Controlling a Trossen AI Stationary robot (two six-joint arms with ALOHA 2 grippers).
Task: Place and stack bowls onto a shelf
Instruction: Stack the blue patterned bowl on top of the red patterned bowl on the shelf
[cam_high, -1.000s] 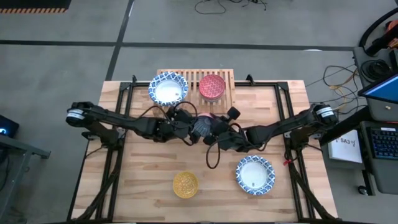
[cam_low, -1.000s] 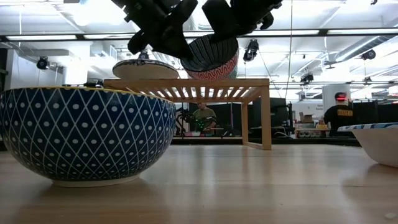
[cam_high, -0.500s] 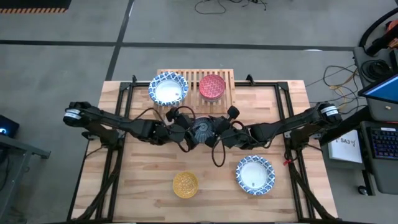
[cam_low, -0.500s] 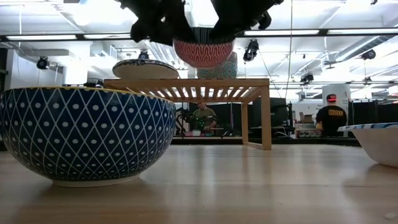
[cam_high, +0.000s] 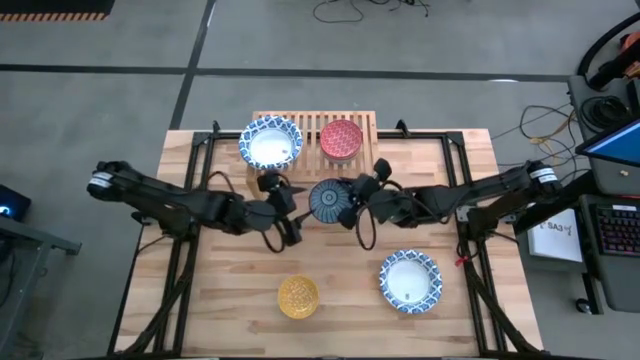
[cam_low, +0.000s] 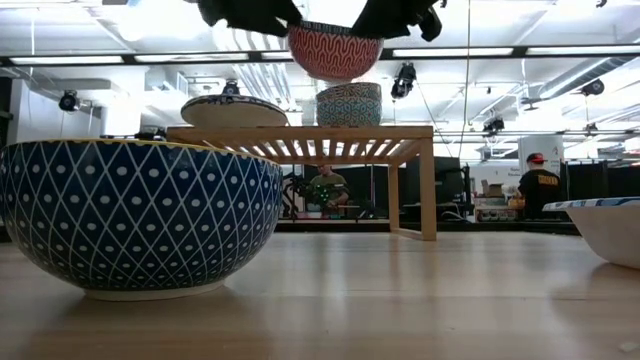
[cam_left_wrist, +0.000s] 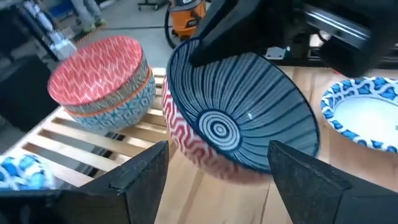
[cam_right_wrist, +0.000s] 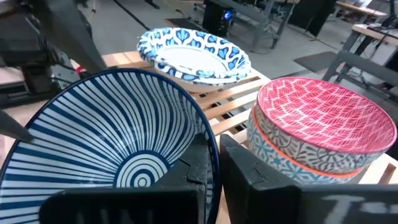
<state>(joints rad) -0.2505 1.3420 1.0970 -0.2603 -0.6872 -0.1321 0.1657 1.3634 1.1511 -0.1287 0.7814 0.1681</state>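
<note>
The right claw (cam_right_wrist: 208, 165) pinches the rim of a striped bowl (cam_high: 329, 200), holding it in the air above the bench (cam_high: 230, 290), just in front of the shelf (cam_high: 363, 155), probably so it can go onto the pink bowl stack (cam_high: 341, 139) there. The left claw (cam_left_wrist: 217, 165) hovers spread on the bowl's other side, touching nothing, apparently clear of it. Both arms reach inward, raised and outstretched, meeting mid-bench. A white bowl (cam_high: 270, 143) sits on the shelf; a yellow bowl (cam_high: 298, 296) and another white bowl (cam_high: 409, 281) wait near the front edge.
</note>
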